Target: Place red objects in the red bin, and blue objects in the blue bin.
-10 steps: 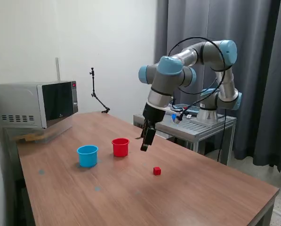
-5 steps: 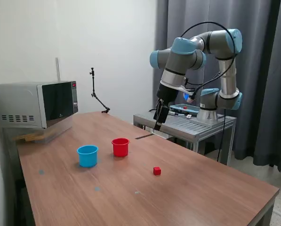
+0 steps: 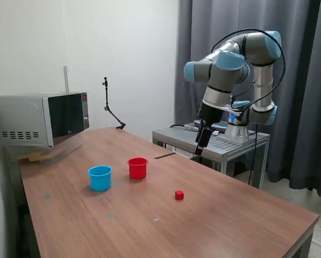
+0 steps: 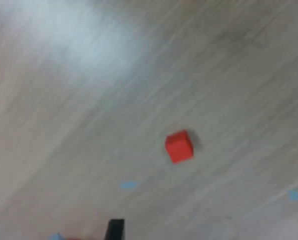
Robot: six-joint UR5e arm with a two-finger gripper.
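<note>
One tiny red cube lies alone on the wooden table, and the wrist view shows it too, blurred. The red bin and the light blue bin stand side by side toward the exterior view's left of the cube. Whether either bin holds anything cannot be seen. Blue objects are in view. My gripper hangs high above the table's far edge, well away from the cube. Its fingertips sit far apart in the wrist view, open, with nothing between them.
A microwave stands at the table's far left corner in the exterior view. A thin black stand rises at the back. The arm's base sits on a metal cart behind the table. Small light blue marks dot the wood.
The arm has swung up and toward the exterior view's right, from just beside the red bin to above the table's far edge near the cart. Cube and bins have not moved.
</note>
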